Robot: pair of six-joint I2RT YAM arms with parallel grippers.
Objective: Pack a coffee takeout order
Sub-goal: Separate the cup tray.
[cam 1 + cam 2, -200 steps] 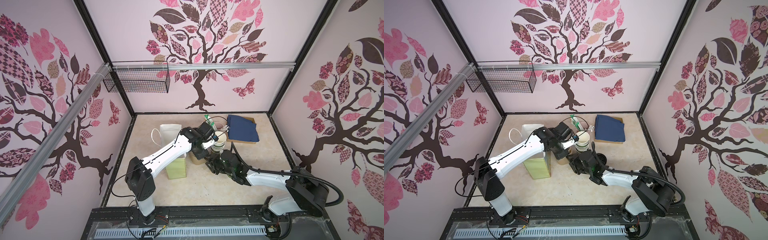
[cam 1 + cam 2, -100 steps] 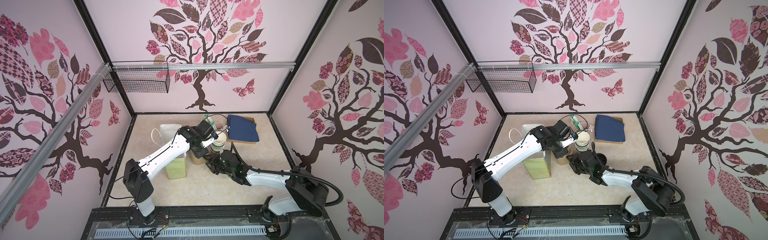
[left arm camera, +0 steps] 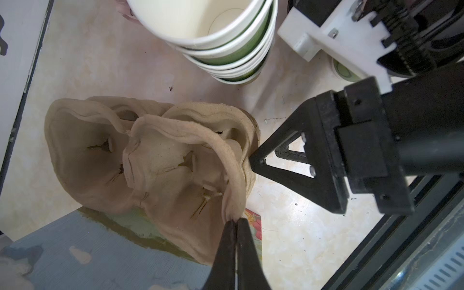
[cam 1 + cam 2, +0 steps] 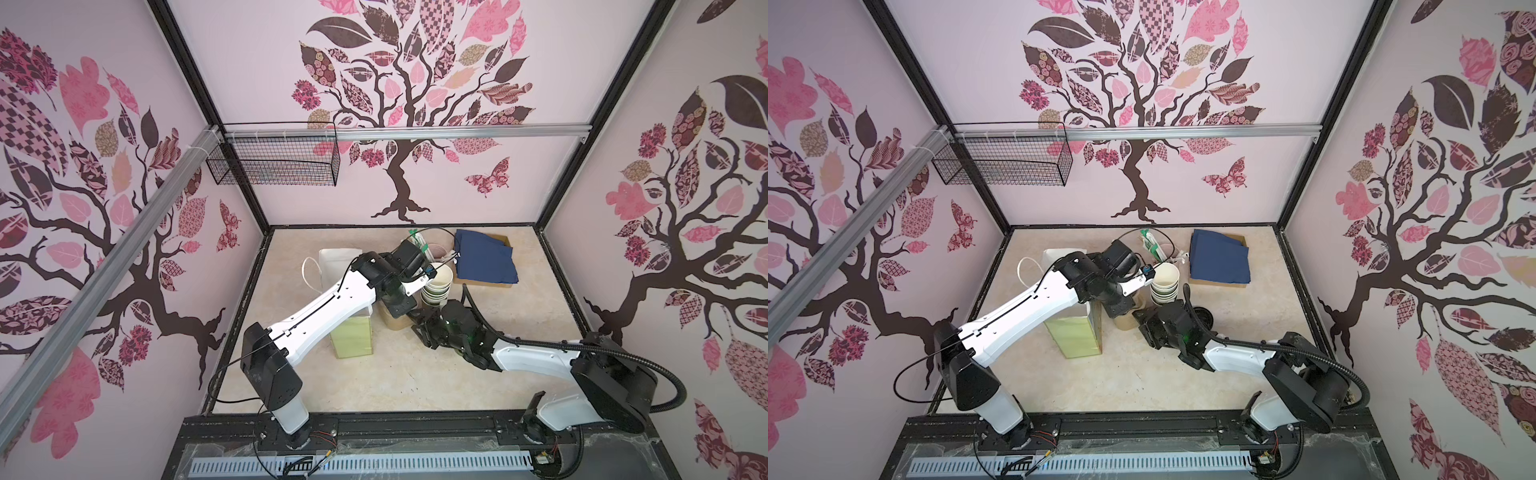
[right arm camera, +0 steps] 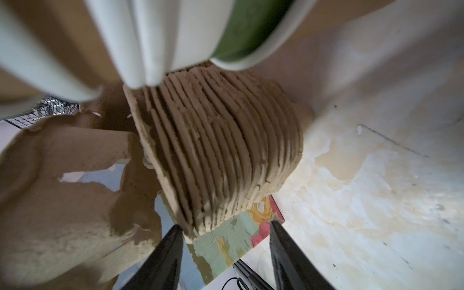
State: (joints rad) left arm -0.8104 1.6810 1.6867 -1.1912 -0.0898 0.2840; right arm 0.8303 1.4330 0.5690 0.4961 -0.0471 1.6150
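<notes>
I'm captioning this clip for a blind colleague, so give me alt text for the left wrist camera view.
The left gripper is shut on the raised rim of a tan moulded-pulp two-cup carrier. The right gripper has its black fingertip close to the carrier's edge, with a stack of white-lined green paper cups nearby.

No legible text, labels, brands or numbers anywhere, green round mark (image 3: 343, 71) beside cup stack (image 3: 226, 50) too blurred to read, colourful print on card (image 3: 254, 226) under carriers (image 3: 150, 155), no lettering made out
</notes>
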